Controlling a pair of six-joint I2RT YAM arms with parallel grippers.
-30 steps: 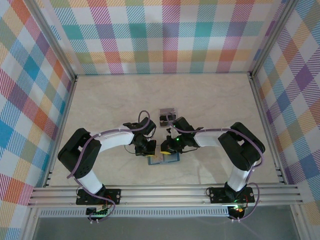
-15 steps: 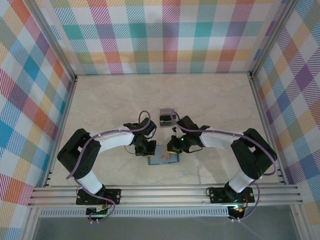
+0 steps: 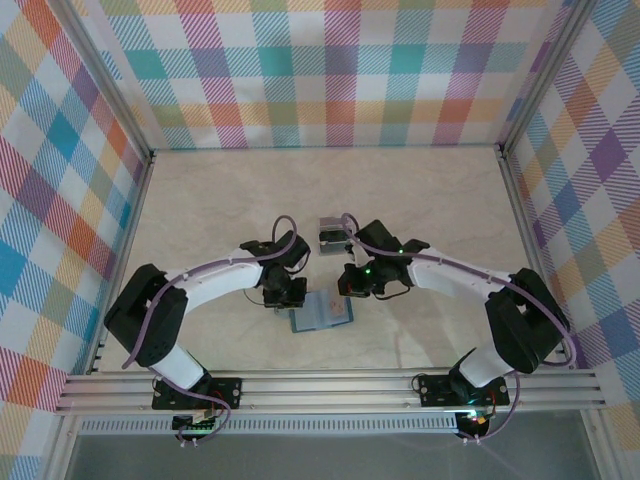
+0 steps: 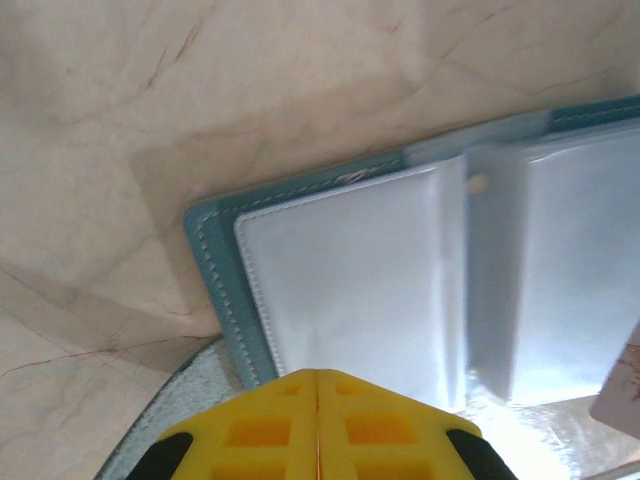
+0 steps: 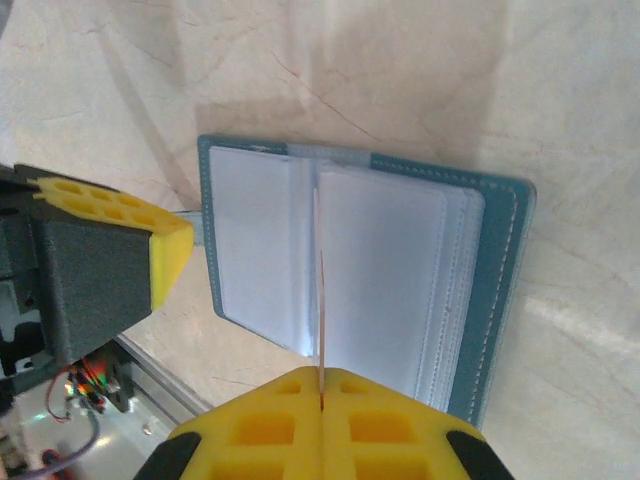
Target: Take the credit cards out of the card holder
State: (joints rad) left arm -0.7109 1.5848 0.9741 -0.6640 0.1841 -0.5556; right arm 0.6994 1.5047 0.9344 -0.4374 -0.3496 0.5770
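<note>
Card holder [image 3: 322,313]: lying open in the lower centre of the top view, between the two claws, with its teal cover facing down and its pale grey-blue pockets facing up.
Credit card [image 5: 321,300]: showing edge-on as a thin line over the holder's middle fold in the right wrist view, running down into the yellow fingers. A pale corner with reddish print is poking in at the lower right edge of the left wrist view.
Right gripper [image 5: 320,385]: fingers pressing together and pinching the card's lower end at the bottom centre of its own view. In the top view it is hanging over the holder's upper right corner.
Left gripper [image 4: 317,385]: yellow fingers pressing tight together with no gap showing, sitting at the holder's left edge. Whether it is nipping anything cannot be told.
Side tab [image 5: 196,225]: a pale strip reaching from the holder's left edge towards the left claw's yellow finger.
Table [image 3: 220,210]: pale marbled top carrying the holder.
Clear plastic case [image 3: 335,232]: sitting above the holder in the top view, apart from it, between the two wrists.
Plaid walls [image 3: 330,70]: enclosing the table on three sides.
</note>
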